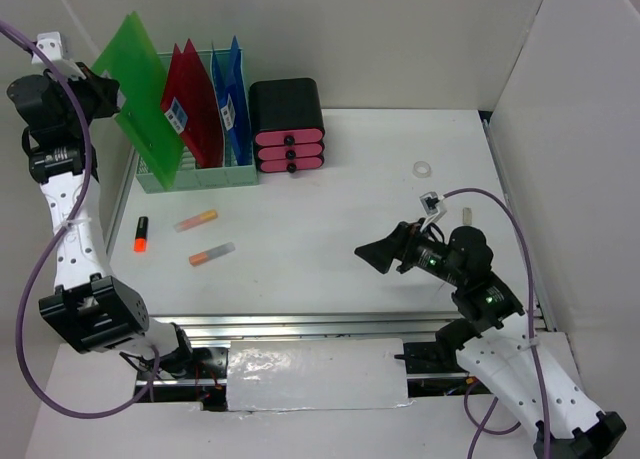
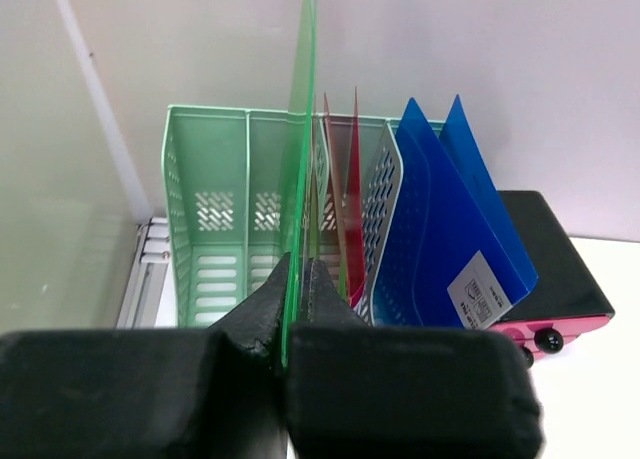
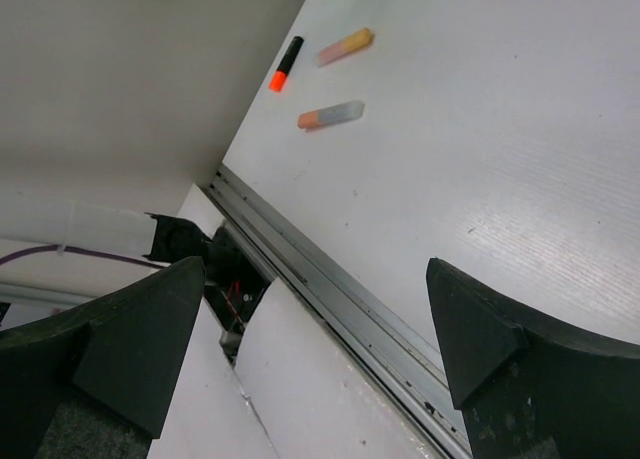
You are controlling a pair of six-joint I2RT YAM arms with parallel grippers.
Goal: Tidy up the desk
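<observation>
Looking down from above, the top external view is taking in the whole white counter (image 1: 340, 219), with its silver rail (image 1: 300, 326) running along 6 o'clock. At 11 o'clock a mint-green file rack (image 1: 200, 175) is holding a red folder (image 1: 195, 104) and a blue folder (image 1: 232, 89). A black drawer box with pink fronts (image 1: 288, 124) is sitting just beside it at 12. Only this view is showing the clear tape ring (image 1: 424, 168) at 2 o'clock. An orange-and-black highlighter (image 1: 141, 235), a yellow-and-orange marker (image 1: 196, 220) and a grey-and-orange marker (image 1: 211, 254) are lying apart at 9 o'clock. The right wrist view is catching all three too, far off.

The left wrist view is showing the left jaws clenched on the edge of a green folder (image 2: 300, 159), which is standing upright over the rack. The right jaws are gaping wide, grasping nothing, hanging above the counter at 4 o'clock.

Which slot the green folder is entering is hard to tell. Two small items near 3 o'clock are too small to make out.
</observation>
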